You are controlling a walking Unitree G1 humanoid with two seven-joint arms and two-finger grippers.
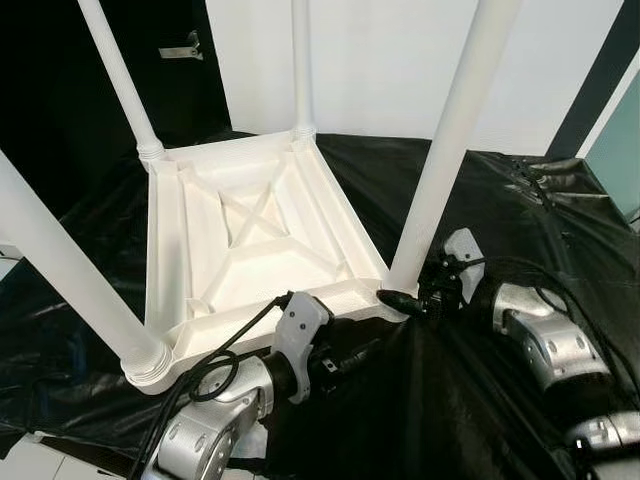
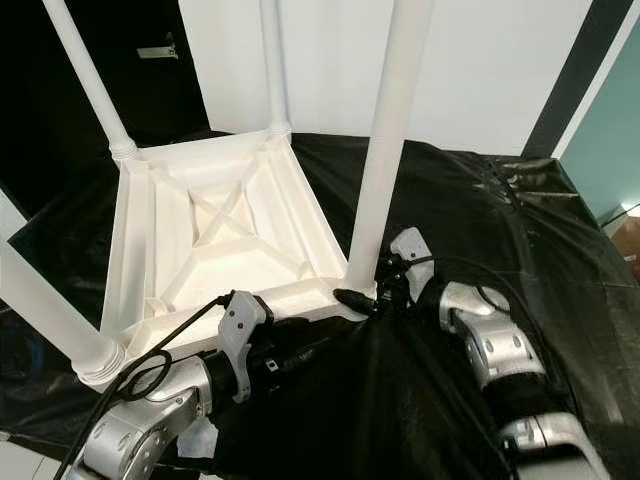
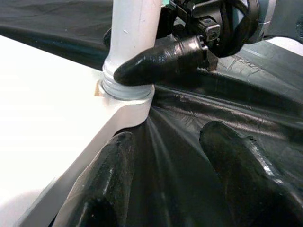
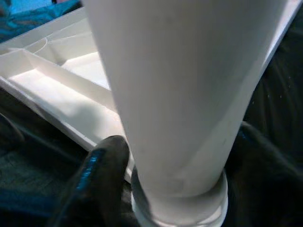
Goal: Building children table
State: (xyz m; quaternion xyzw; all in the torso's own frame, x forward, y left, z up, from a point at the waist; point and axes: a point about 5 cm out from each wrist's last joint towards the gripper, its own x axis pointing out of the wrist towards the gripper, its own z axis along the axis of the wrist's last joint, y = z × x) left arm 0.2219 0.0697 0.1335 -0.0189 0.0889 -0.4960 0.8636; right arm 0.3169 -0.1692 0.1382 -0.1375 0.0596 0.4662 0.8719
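Your white table lies upside down on a black sheet by a white wall. Your right gripper squeezes the near leg. Your left gripper is open beside the table's edge.

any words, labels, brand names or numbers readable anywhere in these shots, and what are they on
None can be read.
The upturned white plastic table top and its four white round legs carry no print or moulded lettering that shows.
The crinkled black plastic sheet under it is plain.
The silver arms, the left gripper and the right gripper at the near leg's base show no legible label.
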